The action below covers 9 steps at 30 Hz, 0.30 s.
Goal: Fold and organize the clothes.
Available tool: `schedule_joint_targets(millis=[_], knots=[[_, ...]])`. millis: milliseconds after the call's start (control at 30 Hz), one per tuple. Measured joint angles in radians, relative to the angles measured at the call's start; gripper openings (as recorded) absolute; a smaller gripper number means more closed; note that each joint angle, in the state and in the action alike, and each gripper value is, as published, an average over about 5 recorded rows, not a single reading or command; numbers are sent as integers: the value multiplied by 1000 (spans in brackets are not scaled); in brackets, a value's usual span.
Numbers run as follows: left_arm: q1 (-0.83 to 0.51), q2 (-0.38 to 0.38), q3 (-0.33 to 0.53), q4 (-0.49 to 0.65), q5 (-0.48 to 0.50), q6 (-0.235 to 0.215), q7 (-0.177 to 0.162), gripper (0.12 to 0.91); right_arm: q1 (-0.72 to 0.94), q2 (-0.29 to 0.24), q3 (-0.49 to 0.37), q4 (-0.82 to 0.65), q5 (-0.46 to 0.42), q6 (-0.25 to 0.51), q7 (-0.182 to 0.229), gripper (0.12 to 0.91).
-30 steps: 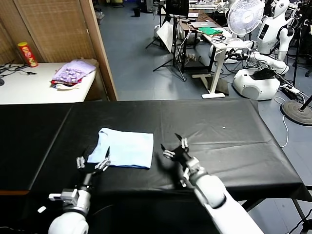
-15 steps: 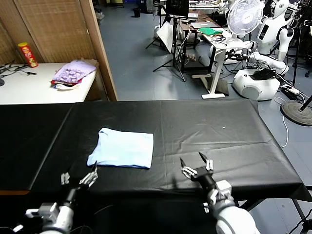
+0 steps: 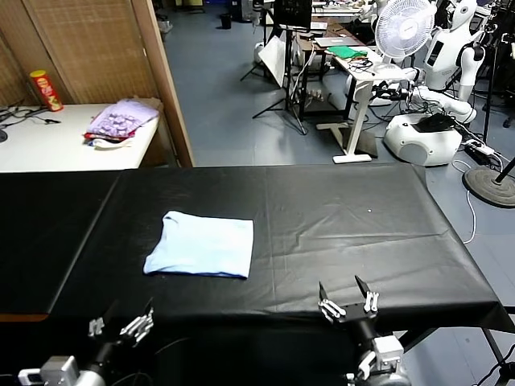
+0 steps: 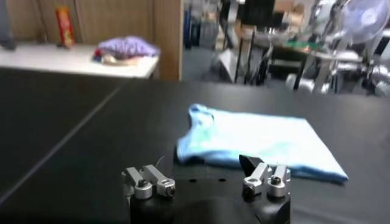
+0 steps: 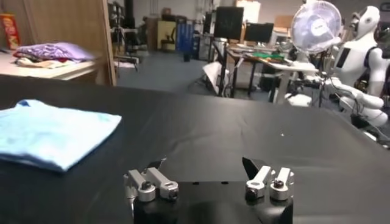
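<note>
The pale sky-blue T-shirt (image 3: 201, 244) lies folded into a small rectangle on the black table (image 3: 338, 209), left of centre. It also shows in the left wrist view as the blue cloth (image 4: 262, 142) and in the right wrist view as the same shirt (image 5: 52, 132). My left gripper (image 3: 121, 326) is open and empty, low at the table's near edge, well short of the shirt. My right gripper (image 3: 348, 301) is open and empty too, at the near edge right of the shirt. In the wrist views the left gripper (image 4: 204, 169) and right gripper (image 5: 204, 167) hold nothing.
A white side table (image 3: 48, 145) at the back left carries a purple patterned cloth pile (image 3: 121, 119) and a red-yellow can (image 3: 46, 88). Beyond the black table are a fan (image 3: 405, 28), a white robot (image 3: 451, 56), desks and stands.
Both grippers have drawn back from beside the shirt toward the table's near edge and the left one has dropped lower. The folded shirt has stayed where it lay.
</note>
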Motion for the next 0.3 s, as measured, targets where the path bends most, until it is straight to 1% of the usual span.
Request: schedule_joint_targets(millis=[100, 300], knots=[[2, 3, -7, -6, -2, 13, 11, 798, -10, 1, 1, 6, 0, 0, 1, 798], [-4, 3, -9, -9, -3, 17, 25, 798, -19, 2, 1, 11, -1, 1, 1, 798]])
